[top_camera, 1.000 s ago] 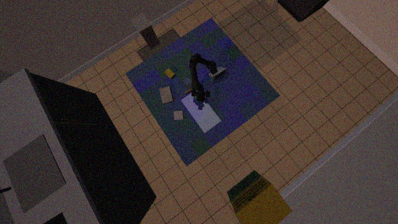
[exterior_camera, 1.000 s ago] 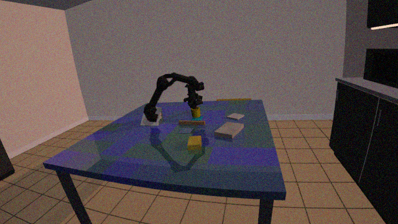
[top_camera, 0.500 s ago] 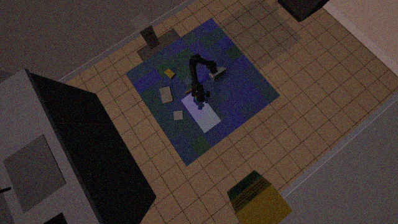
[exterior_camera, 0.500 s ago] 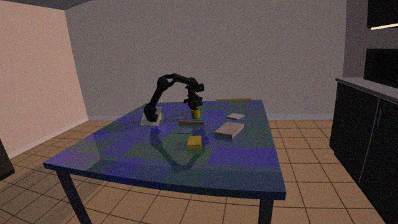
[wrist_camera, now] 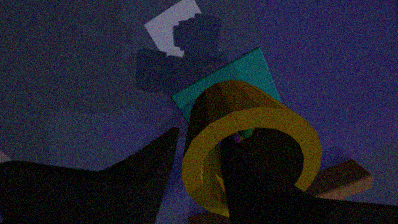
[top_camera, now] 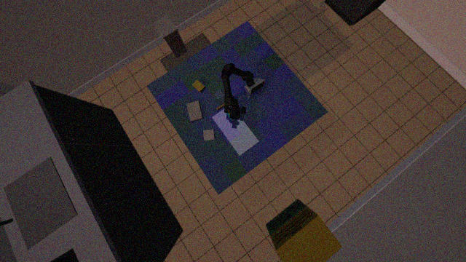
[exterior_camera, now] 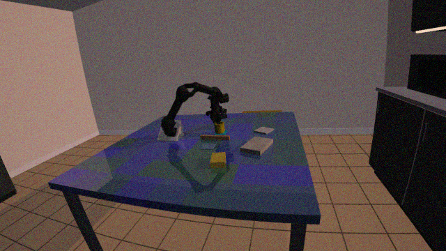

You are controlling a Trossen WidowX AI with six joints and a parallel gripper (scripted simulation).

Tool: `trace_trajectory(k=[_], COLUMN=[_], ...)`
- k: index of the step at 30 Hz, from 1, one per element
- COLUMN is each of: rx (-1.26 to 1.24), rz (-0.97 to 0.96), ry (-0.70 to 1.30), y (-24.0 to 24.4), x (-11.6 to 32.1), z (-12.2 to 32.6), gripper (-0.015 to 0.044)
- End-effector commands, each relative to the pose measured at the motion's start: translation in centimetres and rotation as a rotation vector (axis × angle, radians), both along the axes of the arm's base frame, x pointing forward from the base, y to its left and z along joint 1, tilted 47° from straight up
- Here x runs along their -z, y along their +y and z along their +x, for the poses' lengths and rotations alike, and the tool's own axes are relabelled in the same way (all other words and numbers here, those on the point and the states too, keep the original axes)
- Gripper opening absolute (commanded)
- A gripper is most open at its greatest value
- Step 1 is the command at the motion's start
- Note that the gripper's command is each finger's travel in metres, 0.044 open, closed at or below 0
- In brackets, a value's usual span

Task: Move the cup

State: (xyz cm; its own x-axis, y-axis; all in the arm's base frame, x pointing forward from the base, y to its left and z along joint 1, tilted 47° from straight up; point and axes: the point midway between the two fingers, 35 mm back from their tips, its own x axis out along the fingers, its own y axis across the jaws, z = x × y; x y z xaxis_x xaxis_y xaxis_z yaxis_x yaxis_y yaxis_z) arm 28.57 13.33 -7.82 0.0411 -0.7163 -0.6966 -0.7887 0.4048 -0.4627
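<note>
The yellow cup stands upright on the teal pad. A few marbles show inside it, partly hidden by a finger. My gripper is open around the cup's wall: one finger is inside the cup, and the other is outside with a gap to the wall. In the top view the arm hides the cup. The other pad, pale blue-grey, lies beyond the wooden bar from the cup and bears nothing.
The low wooden bar lies close beside the teal pad, between the two pads. A yellow block, a thick pale slab and a small pale slab lie farther off on the table.
</note>
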Motion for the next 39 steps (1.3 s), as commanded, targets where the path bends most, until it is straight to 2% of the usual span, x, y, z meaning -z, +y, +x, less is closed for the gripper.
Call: trace_trajectory(k=[1,38,39], rx=[-0.001,-0.007,-0.008], rz=[0.001,-0.002,-0.01], ry=[-0.001,0.003,0.009], y=[0.2,3.2,2.9], x=[-0.1,-3.7,-3.4], z=[0.0,-0.4,-0.4], gripper=[0.0147,0.0147,0.0173])
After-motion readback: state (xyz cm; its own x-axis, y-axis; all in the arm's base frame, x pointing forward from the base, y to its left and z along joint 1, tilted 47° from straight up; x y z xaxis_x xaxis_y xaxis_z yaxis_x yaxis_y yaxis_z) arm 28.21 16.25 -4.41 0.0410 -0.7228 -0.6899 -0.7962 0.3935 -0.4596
